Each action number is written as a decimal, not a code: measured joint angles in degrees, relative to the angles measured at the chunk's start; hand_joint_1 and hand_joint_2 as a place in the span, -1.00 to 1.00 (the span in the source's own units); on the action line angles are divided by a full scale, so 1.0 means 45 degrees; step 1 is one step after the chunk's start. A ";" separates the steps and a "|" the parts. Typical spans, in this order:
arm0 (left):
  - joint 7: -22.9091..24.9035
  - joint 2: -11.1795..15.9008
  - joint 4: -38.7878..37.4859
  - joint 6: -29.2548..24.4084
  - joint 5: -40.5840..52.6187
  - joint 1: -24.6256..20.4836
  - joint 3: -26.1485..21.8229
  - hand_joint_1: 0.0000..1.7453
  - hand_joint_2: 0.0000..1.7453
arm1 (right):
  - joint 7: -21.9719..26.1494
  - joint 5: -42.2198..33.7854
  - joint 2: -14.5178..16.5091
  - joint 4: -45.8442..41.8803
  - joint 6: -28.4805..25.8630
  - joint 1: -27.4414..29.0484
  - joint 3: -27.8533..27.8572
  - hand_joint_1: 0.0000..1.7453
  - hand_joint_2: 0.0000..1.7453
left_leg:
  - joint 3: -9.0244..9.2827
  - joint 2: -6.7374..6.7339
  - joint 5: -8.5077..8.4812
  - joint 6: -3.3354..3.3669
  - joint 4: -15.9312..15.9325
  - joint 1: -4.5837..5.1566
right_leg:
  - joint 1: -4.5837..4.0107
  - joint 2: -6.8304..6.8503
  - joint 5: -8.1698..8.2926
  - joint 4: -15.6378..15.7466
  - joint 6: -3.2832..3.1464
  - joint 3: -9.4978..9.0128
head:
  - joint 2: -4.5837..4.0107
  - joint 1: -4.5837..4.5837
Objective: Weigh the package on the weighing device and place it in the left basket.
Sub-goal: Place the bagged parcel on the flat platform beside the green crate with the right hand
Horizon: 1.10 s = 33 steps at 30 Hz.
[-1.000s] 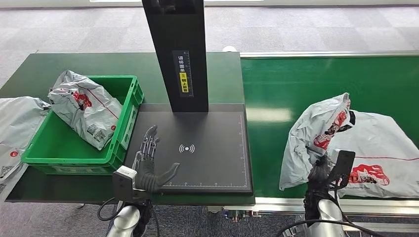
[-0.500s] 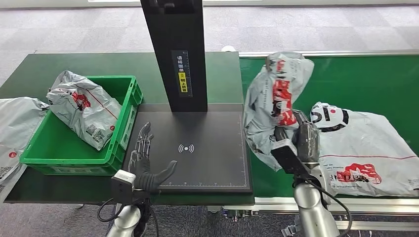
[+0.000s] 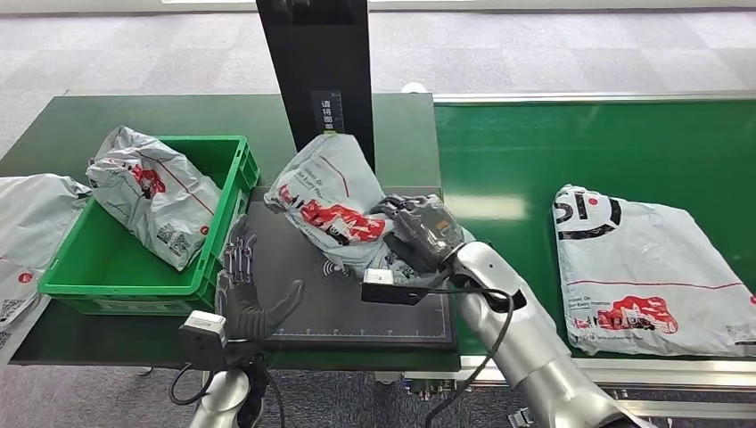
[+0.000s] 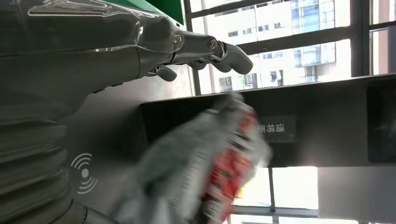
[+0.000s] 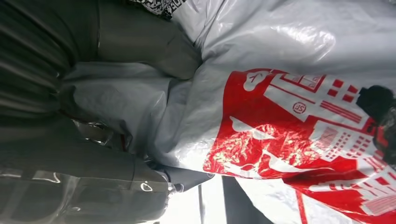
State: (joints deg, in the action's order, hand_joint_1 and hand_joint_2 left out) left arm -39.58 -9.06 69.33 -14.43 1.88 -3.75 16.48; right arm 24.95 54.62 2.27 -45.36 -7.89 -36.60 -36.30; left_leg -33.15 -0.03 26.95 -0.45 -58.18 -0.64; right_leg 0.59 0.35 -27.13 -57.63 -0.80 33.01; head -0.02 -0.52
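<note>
While in right hand — package diagonal

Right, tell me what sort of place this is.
Likely a parcel sorting or logistics station, perhaps a test setup. A green conveyor belt carries a courier bag, a black scale stands beside it, and a green basket holds another bag.

Crinkled glossy plastic on the package, centre frame; matt black, smooth on the scale plate below; ribbed green plastic on the basket, left.
</note>
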 joint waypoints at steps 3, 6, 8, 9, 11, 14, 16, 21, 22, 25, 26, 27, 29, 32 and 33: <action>0.0000 -0.0043 0.0000 0.0092 -0.0050 -0.0032 0.0000 -1.00 1.00 | 0.0220 0.0189 0.0231 0.1833 0.0795 -0.0791 -0.1155 1.00 1.00 | -0.0003 0.0003 -0.0002 0.0000 -0.0001 0.0000 | -0.0001 0.0003 0.0002 0.0000 0.0002 0.0000 | 0.0000 -0.0001; 0.0000 -0.0067 0.0000 0.0130 -0.0091 -0.0099 0.0000 -1.00 1.00 | 0.0396 0.0283 0.0542 0.3084 0.1448 -0.1160 -0.2062 1.00 1.00 | -0.0005 0.0002 0.0000 -0.0001 -0.0001 0.0000 | -0.0001 0.0002 0.0001 0.0000 0.0002 0.0002 | 0.0000 0.0000; 0.0000 -0.0075 0.0000 0.0136 -0.0114 -0.0125 0.0000 -1.00 1.00 | 0.0364 0.0389 0.0752 0.3585 0.1575 -0.1251 -0.2529 1.00 1.00 | -0.0006 0.0000 0.0002 -0.0001 -0.0001 0.0000 | -0.0001 -0.0001 0.0001 0.0001 0.0002 0.0006 | 0.0000 -0.0001; 0.0000 -0.0077 0.0000 0.0140 -0.0126 -0.0131 0.0000 -1.00 1.00 | 0.0291 0.0458 0.0836 0.3749 0.1560 -0.1295 -0.2711 0.65 1.00 | -0.0005 -0.0002 0.0002 -0.0001 -0.0001 0.0000 | -0.0001 -0.0004 0.0000 0.0001 0.0002 0.0008 | 0.0000 -0.0001; 0.0001 -0.0075 0.0000 0.0143 -0.0147 -0.0130 0.0000 -1.00 1.00 | 0.0042 0.0571 0.0969 0.4024 0.1347 -0.1378 -0.3039 -0.17 1.00 | -0.0005 -0.0004 0.0003 -0.0001 -0.0001 0.0000 | -0.0001 -0.0006 0.0000 0.0002 0.0002 0.0009 | 0.0000 0.0000; 0.0024 -0.0058 0.0024 0.0189 -0.0164 -0.0076 0.0000 -1.00 1.00 | 0.0056 0.0253 0.1090 0.4338 0.0279 -0.1408 -0.3457 -0.91 1.00 | -0.0004 -0.0007 0.0002 -0.0002 0.0000 0.0000 | -0.0001 -0.0008 0.0001 0.0002 0.0002 0.0010 | 0.0000 0.0000; 0.0075 -0.0044 0.0084 0.0262 -0.0160 -0.0027 0.0000 -1.00 1.00 | 0.0724 -0.0489 0.1104 0.4383 -0.0779 -0.1369 -0.3528 -1.00 1.00 | -0.0004 -0.0006 0.0000 -0.0003 -0.0001 0.0000 | -0.0001 -0.0007 0.0003 0.0002 0.0002 0.0011 | 0.0000 0.0001; 0.0283 0.0020 0.0141 0.0470 -0.0051 0.0015 0.0009 -1.00 1.00 | 0.2070 -0.2294 0.1082 0.4162 -0.2694 -0.1239 -0.3206 -1.00 1.00 | -0.0003 -0.0008 -0.0001 -0.0004 -0.0002 0.0000 | -0.0001 -0.0009 0.0007 0.0002 -0.0002 0.0012 | 0.0000 -0.0001; 0.0323 0.0033 0.0140 0.0499 -0.0005 0.0016 0.0015 -1.00 1.00 | 0.2160 -0.2457 0.1067 0.4093 -0.2859 -0.1200 -0.3126 -1.00 1.00 | -0.0003 -0.0009 -0.0001 -0.0004 -0.0003 0.0000 | 0.0000 -0.0010 0.0007 0.0003 -0.0003 0.0013 | 0.0000 -0.0001; 0.0509 0.0058 0.0131 0.0622 0.0183 0.0013 0.0068 -1.00 1.00 | 0.2459 -0.3126 0.0994 0.3808 -0.3598 -0.1031 -0.2810 -1.00 1.00 | -0.0006 -0.0008 -0.0001 -0.0004 -0.0004 0.0001 | 0.0000 -0.0009 0.0007 0.0004 -0.0003 0.0019 | 0.0000 0.0000; 0.0561 0.0062 0.0120 0.0689 0.0225 0.0006 0.0101 -1.00 1.00 | 0.2539 -0.3404 0.0959 0.3712 -0.3804 -0.1000 -0.2679 -1.00 1.00 | -0.0007 -0.0008 0.0000 -0.0004 -0.0004 0.0001 | 0.0001 -0.0009 0.0007 0.0004 -0.0003 0.0020 | 0.0000 0.0000; 0.0600 0.0063 0.0096 0.0761 0.0256 -0.0007 0.0141 -1.00 1.00 | 0.2621 -0.3697 0.0922 0.3619 -0.3946 -0.0982 -0.2548 -1.00 1.00 | -0.0007 -0.0008 0.0000 -0.0004 -0.0004 0.0002 | 0.0001 -0.0010 0.0007 0.0005 -0.0003 0.0021 | 0.0000 0.0000; 0.0736 0.0073 -0.0003 0.0940 0.0334 -0.0059 0.0222 -1.00 1.00 | 0.2845 -0.4321 0.0828 0.3420 -0.4135 -0.0919 -0.2263 -1.00 1.00 | -0.0007 -0.0009 0.0000 -0.0004 -0.0004 0.0002 | 0.0001 -0.0011 0.0007 0.0007 -0.0002 0.0022 | 0.0000 0.0000; 0.0984 0.0114 -0.0271 0.1118 0.0508 -0.0172 0.0299 -1.00 1.00 | 0.3170 -0.5160 0.0670 0.3029 -0.4405 -0.0680 -0.1846 -1.00 1.00 | -0.0007 -0.0009 0.0001 -0.0004 -0.0005 0.0002 | 0.0001 -0.0011 0.0007 0.0009 -0.0002 0.0024 | 0.0000 0.0000; 0.1111 0.0130 -0.0389 0.1065 0.0662 -0.0216 0.0314 -1.00 1.00 | 0.3234 -0.5535 0.0614 0.2851 -0.4422 -0.0548 -0.1682 -1.00 1.00 | -0.0008 -0.0008 0.0000 -0.0004 -0.0005 0.0002 | 0.0001 -0.0010 0.0007 0.0009 -0.0002 0.0024 | 0.0000 0.0000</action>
State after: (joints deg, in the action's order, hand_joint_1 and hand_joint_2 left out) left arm -34.59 -8.48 67.58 -9.64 4.86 -4.72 17.89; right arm 39.50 29.71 5.03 -32.53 -27.79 -39.07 -43.87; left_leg -33.19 -0.07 26.95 -0.47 -58.20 -0.63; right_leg 0.59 0.31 -27.09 -57.59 -0.81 33.11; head -0.02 -0.52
